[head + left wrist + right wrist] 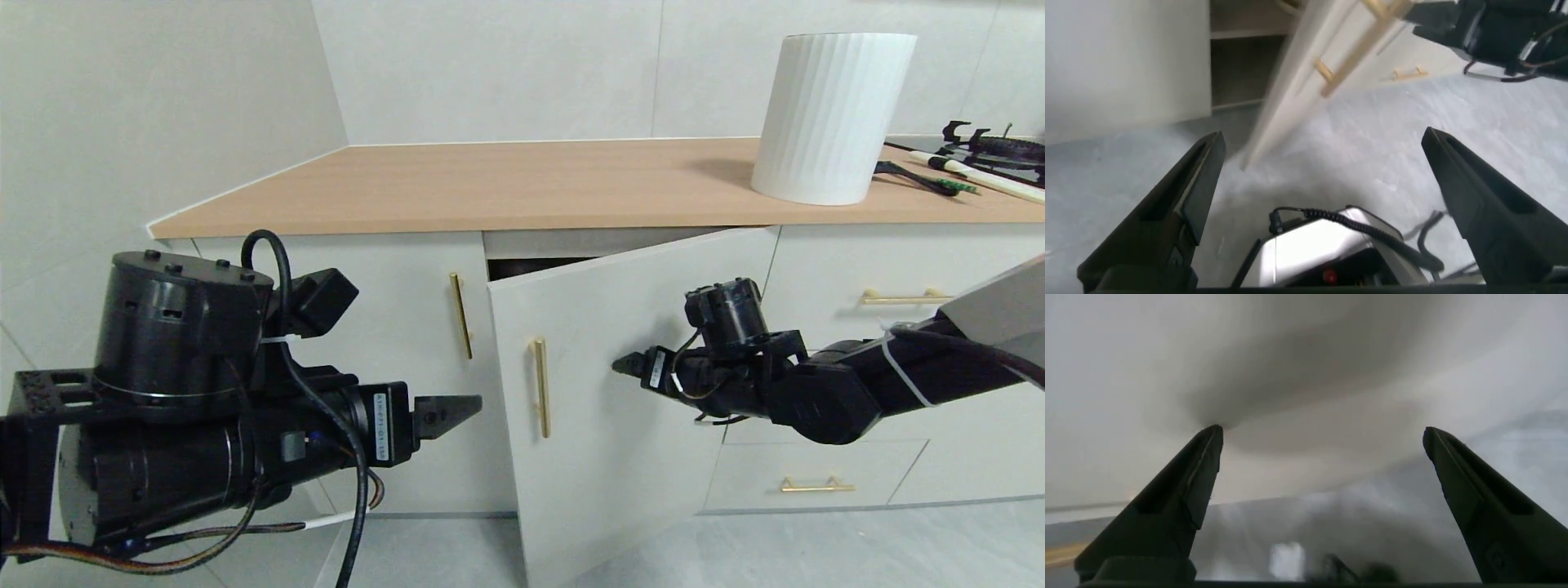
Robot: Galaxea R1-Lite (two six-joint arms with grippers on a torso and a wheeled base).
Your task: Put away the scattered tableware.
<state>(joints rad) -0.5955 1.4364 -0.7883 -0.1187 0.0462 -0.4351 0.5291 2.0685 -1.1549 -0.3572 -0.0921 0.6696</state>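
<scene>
A cabinet door (620, 392) with a brass handle (540, 388) hangs ajar under the wooden counter (490, 184). The right gripper (622, 365) sits close before its face and the left gripper (461, 411) near the handle, both with jaws spread wide. The tableware (971, 175), pale chopsticks and dark-handled pieces, lies at the counter's far right beside a white ribbed holder (829, 114), partly cut off at the edge; the cabinet's inside is dark
</scene>
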